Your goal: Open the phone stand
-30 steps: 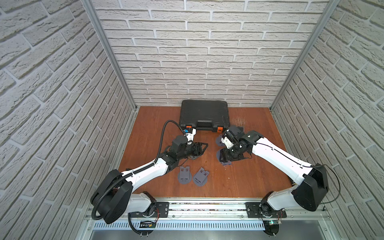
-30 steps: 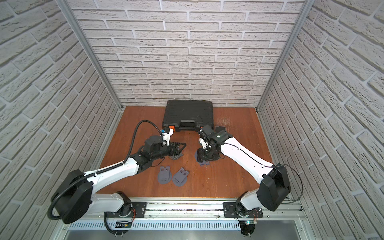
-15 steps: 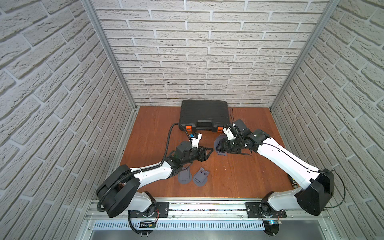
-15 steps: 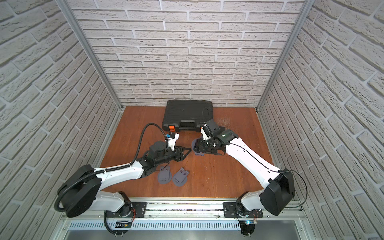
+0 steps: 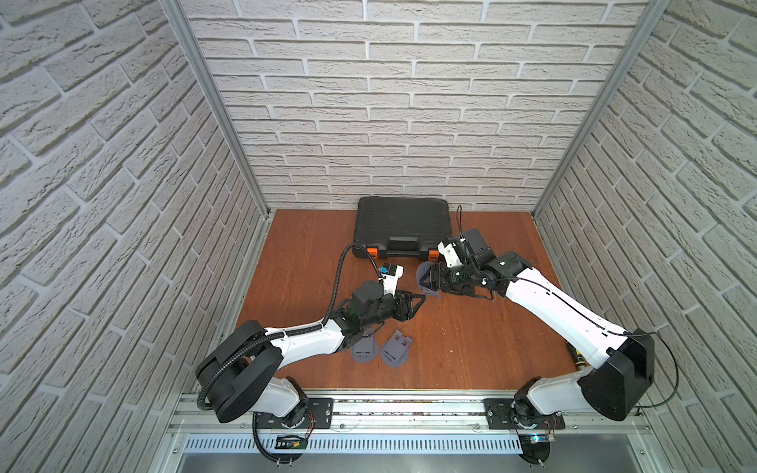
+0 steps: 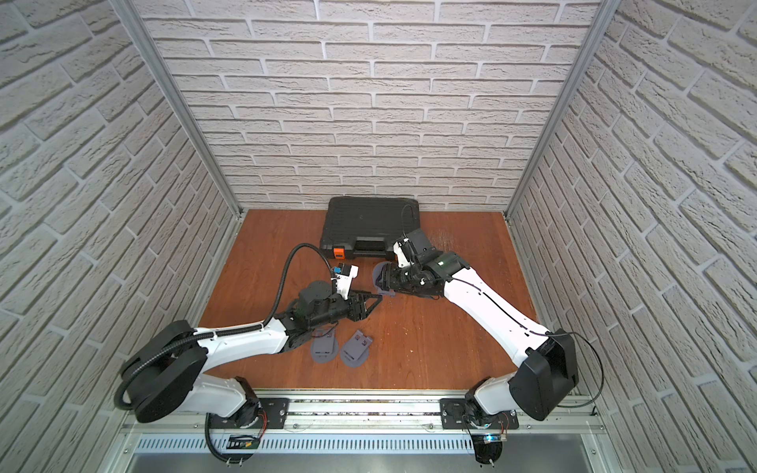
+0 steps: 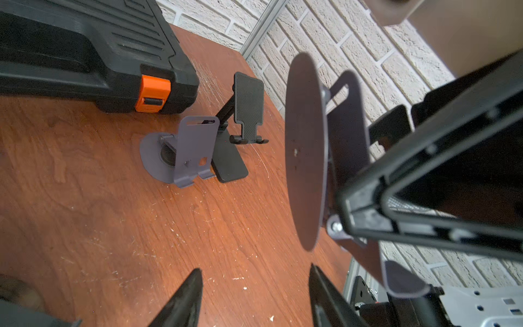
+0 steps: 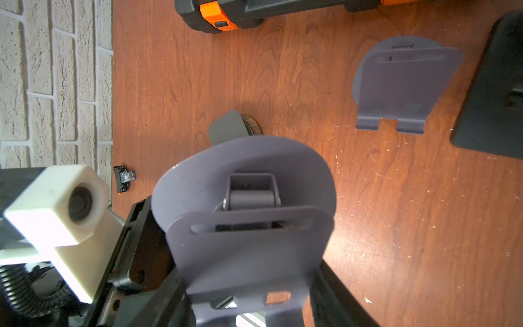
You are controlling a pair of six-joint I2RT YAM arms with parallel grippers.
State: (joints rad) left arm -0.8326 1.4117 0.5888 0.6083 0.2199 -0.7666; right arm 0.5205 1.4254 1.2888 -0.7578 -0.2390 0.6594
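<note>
Right pincer (image 5: pixel 433 281) pinches the phone stand (image 5: pixel 424 273) aloft, so I want the spread left pincer (image 7: pixel 254 280) closing squarely on the base disc (image 7: pixel 304 153) just ahead, without twisting.

Robot lab cell, brick-pattern panels (image 5: pixel 389 102), aluminium frame (image 5: pixel 215 106), mounting rail (image 5: pixel 409 409)

Bright, even light, soft shadows, bowed edges in both top views, blurred left fingers (image 7: pixel 184 300)
</note>
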